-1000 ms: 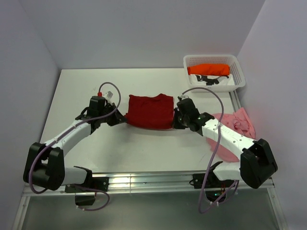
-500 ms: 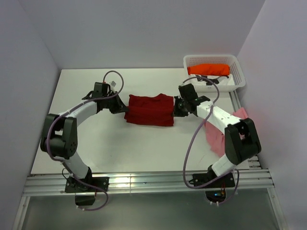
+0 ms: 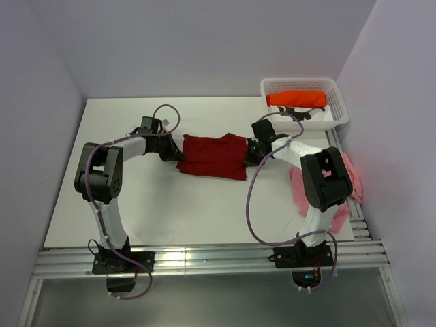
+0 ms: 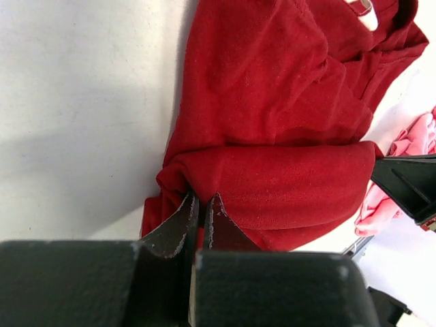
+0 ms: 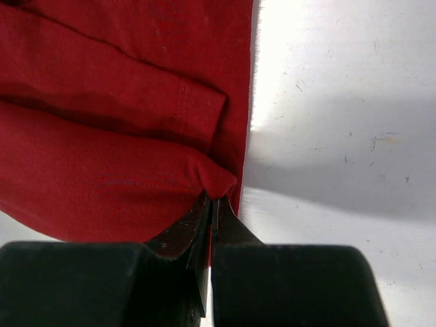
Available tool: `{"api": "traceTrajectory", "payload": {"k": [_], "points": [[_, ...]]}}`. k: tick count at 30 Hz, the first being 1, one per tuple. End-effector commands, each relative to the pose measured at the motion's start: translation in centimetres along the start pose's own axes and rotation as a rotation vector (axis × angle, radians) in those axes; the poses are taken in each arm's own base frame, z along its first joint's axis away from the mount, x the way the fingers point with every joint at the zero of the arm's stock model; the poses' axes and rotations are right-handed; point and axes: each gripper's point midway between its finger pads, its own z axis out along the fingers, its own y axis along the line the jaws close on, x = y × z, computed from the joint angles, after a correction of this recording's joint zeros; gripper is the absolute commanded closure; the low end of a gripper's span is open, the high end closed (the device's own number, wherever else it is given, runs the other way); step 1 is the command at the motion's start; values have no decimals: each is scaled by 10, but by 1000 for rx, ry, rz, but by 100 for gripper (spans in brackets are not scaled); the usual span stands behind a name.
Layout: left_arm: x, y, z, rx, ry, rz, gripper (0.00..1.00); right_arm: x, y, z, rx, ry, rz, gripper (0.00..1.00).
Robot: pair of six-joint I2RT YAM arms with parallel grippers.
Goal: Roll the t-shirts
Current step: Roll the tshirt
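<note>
Dark red t-shirt (image 3: 212, 157), one edge rolled, creased

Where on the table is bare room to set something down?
Two bare patches: the wide near part of the table between the dark red shirt and the near edge, and the far strip between that shirt and the back wall. The right side is crowded: basket, pink shirt, right arm.
</note>
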Motion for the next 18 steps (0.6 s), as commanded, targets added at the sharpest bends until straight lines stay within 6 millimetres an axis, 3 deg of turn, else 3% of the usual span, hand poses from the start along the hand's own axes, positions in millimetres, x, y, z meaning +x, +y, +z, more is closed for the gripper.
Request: {"api": "traceTrajectory", "payload": {"k": [1, 5, 10, 17, 18], "points": [[-16, 18, 6, -75, -56, 27, 100, 3, -14, 8, 71, 1, 6, 100], [-20, 25, 7, -113, -75, 26, 100, 18, -17, 1, 89, 17, -11, 100], [-22, 27, 5, -132, -85, 34, 100, 48, -4, -5, 77, 55, -70, 100], [-29, 25, 9, -134, -82, 64, 100, 119, 20, -4, 39, 195, -172, 100], [-29, 23, 10, -127, -75, 75, 100, 132, 32, -6, 12, 202, -194, 100]]}}
